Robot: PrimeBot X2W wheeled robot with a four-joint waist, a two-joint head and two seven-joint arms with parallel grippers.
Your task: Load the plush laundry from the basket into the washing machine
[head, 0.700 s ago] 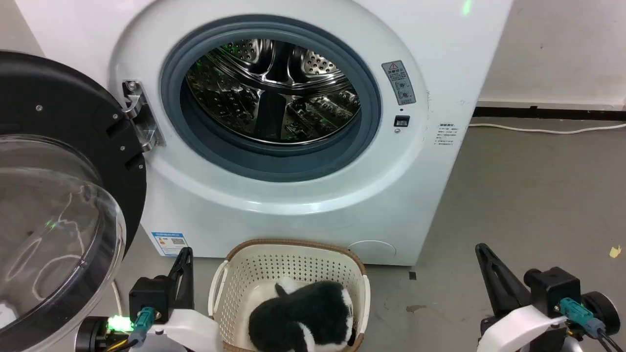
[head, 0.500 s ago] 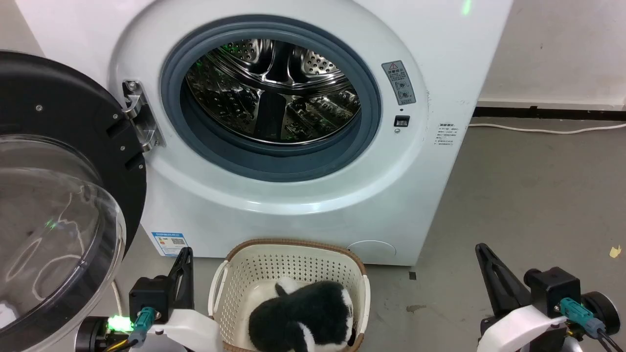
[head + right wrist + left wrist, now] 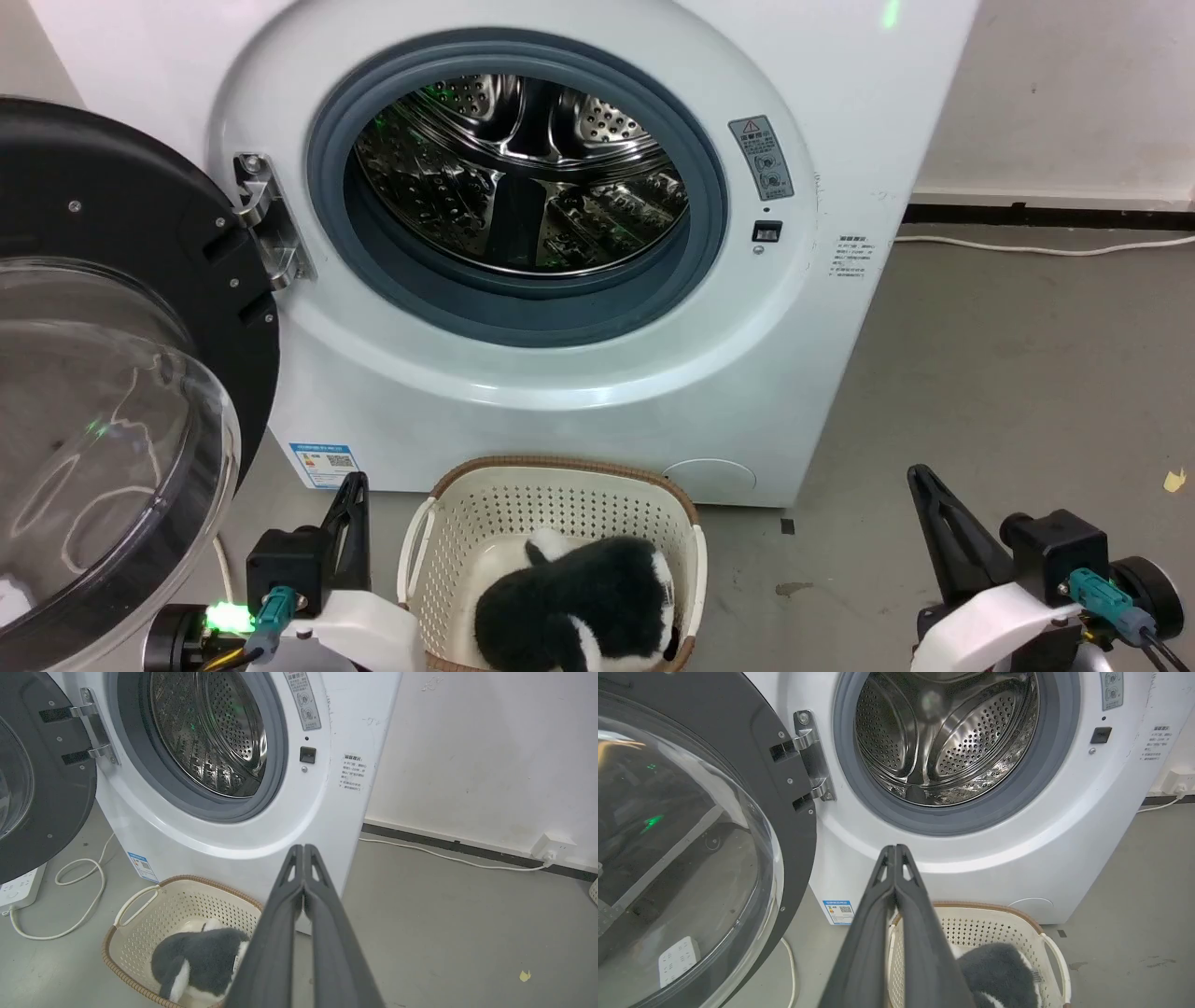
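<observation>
The plush laundry (image 3: 579, 607), dark fur with white patches, lies in the cream basket (image 3: 560, 471) on the floor before the washing machine (image 3: 579, 392). Its black-rimmed clear door (image 3: 103, 392) stands swung open at the left, baring the steel drum (image 3: 518, 173). My left gripper (image 3: 355, 481) is shut and empty, left of the basket. My right gripper (image 3: 920, 474) is shut and empty, well right of it. The left wrist view has the shut fingers (image 3: 894, 851) across the basket's left edge, left of the plush (image 3: 999, 968). In the right wrist view, shut fingers (image 3: 303, 851) rise beside the plush (image 3: 201, 961).
A white cable (image 3: 1027, 247) runs along the grey floor by the wall at the right. A power strip (image 3: 18, 889) and looped cord (image 3: 79, 877) lie on the floor under the open door. A wall socket block (image 3: 553, 847) sits at the far right.
</observation>
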